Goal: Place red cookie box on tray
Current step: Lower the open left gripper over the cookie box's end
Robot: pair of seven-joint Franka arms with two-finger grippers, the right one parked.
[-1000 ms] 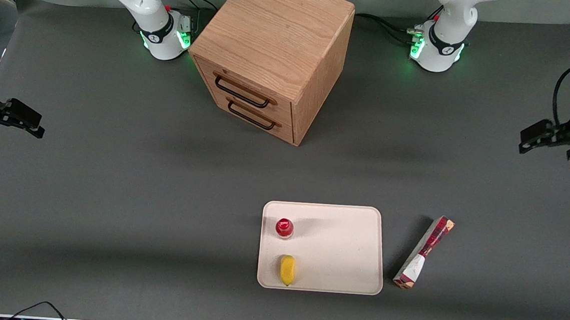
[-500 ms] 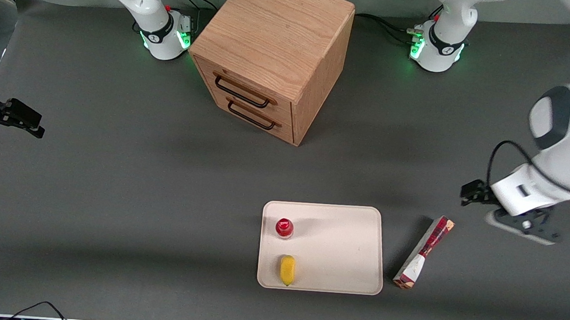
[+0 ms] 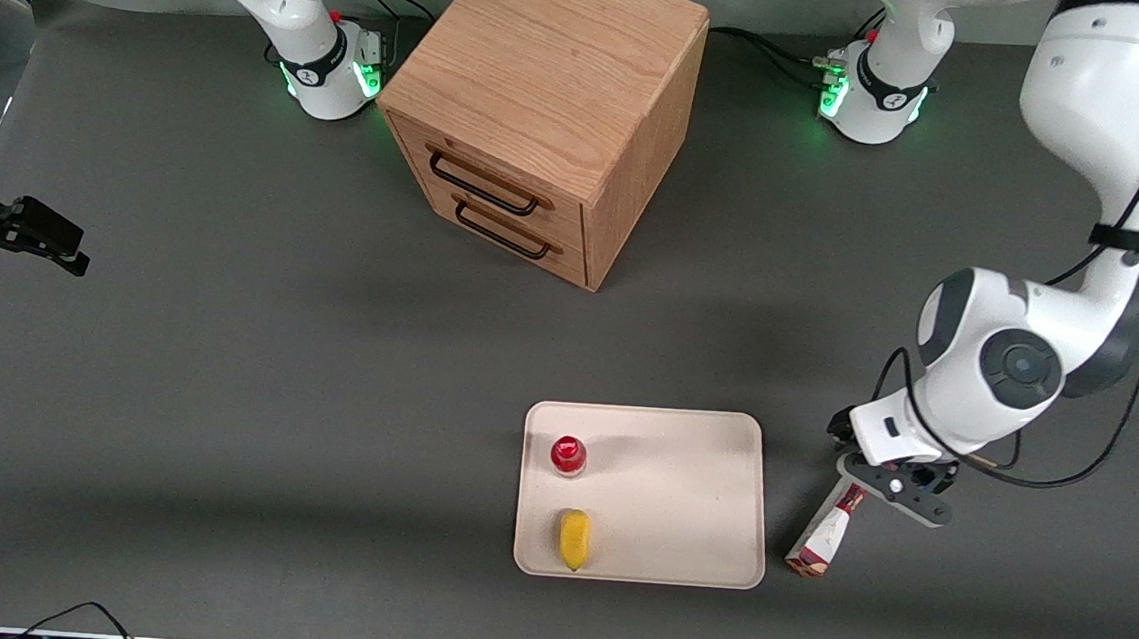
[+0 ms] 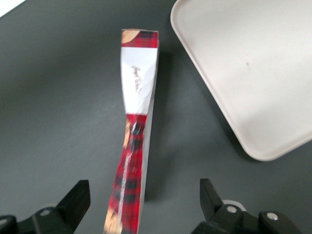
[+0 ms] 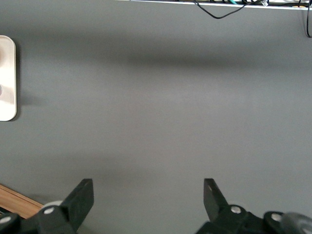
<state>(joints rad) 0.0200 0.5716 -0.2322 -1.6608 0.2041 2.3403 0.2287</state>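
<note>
Gripper (image 3: pixel 894 483) of my left arm, fingers (image 4: pixel 78 197) spread wide and holding nothing, hangs over the plaid half of the box (image 3: pixel 820 538), one finger to each side of it in the wrist view, neither touching. I see the box lying on the table (image 3: pixel 224 386) just beside the tray (image 3: pixel 677 507), toward the working arm's end, apart from the rim. Its long axis runs slantwise: the white half, with a brown end, points toward the front camera and lies closest to the tray's corner; the plaid half points away from that camera and away from the tray, under the gripper. On the tray stand a red-capped bottle (image 3: pixel 568 455) and, nearer the camera, a yellow item (image 3: pixel 573 538). A wooden cabinet (image 3: pixel 544 107) stands farther off, well apart.
</note>
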